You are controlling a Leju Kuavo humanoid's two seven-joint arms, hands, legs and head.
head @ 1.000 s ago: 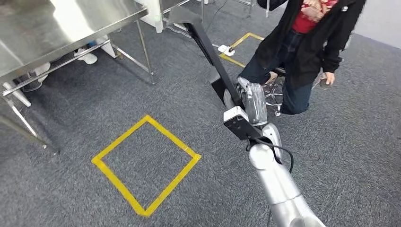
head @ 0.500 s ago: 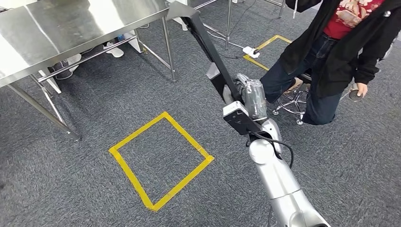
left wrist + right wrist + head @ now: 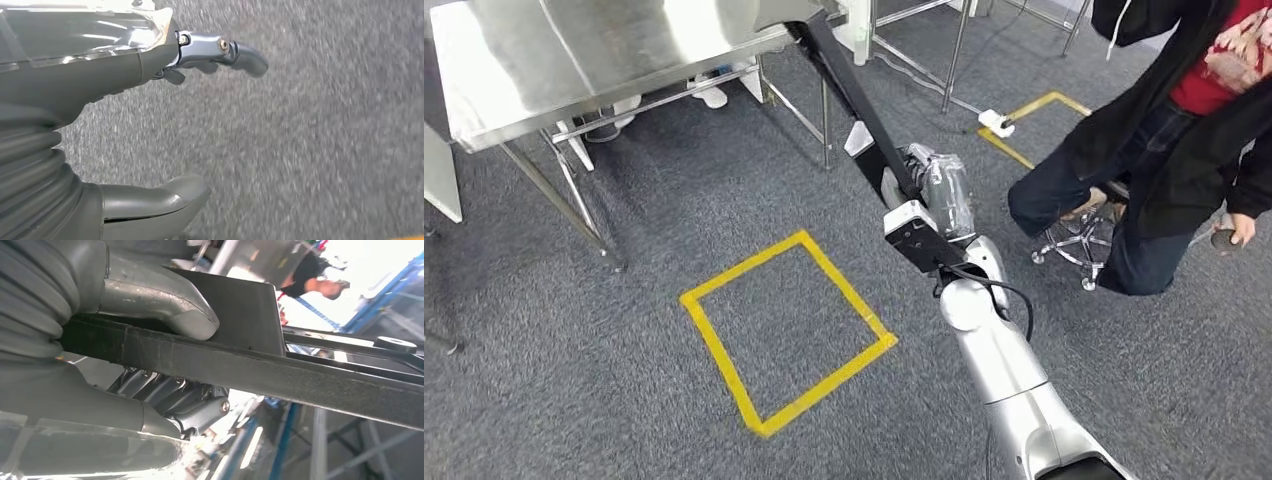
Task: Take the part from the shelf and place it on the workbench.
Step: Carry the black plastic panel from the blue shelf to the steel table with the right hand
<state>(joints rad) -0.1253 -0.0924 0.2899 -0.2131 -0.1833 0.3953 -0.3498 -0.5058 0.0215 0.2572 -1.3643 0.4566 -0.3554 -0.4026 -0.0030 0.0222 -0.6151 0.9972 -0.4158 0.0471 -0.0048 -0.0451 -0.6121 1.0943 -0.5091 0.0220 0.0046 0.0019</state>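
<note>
Right hand point(image 3: 939, 195) is gripping the part point(image 3: 849, 85), a long black bar with a flat plate at its near end; in the right wrist view the thumb point(image 3: 165, 302) is pressing on one face of the part point(image 3: 300, 375) while the fingers point(image 3: 170, 395) are curling under the other. The bar is projecting forward and up from the hand, its far tip now in the air, overlapping the edge of the steel workbench point(image 3: 574, 60) in the head view.

Change over the last second: the whole head view is shifting. Workbench and yellow floor square point(image 3: 786, 330) are sliding across the frame, so the camera, meaning the robot, is turning or stepping. The grip on the part looks unchanged. The part's tip is now closer to the bench edge than before.

Left hand point(image 3: 100, 125) is hanging over grey carpet, fingers apart, holding nothing.

A person point(image 3: 1169, 150) is seated on a stool just beyond the right hand.

Judgement: carry phase is nearing its end; approach to the bench and set-down not yet done.
</note>
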